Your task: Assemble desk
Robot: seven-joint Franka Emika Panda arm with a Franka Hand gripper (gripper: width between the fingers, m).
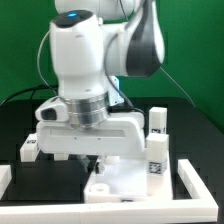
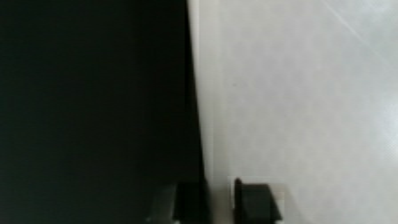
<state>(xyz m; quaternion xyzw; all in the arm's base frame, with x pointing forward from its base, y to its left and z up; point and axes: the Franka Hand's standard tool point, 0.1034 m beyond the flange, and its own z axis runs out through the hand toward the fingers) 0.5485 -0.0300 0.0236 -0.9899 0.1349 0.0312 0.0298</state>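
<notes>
Low over the desk top panel (image 2: 302, 100), the hand (image 2: 221, 203), narrow-gapped at its edge, grasp unclear.

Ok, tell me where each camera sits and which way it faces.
Exterior view: off the arm, facing the table slightly from above; shows the arm and gripper low over the desk top panel.
Wrist view: on the wrist, looking down along the gripper; only its fingertips show, at the panel's edge.
Shared: gripper and panel.
</notes>
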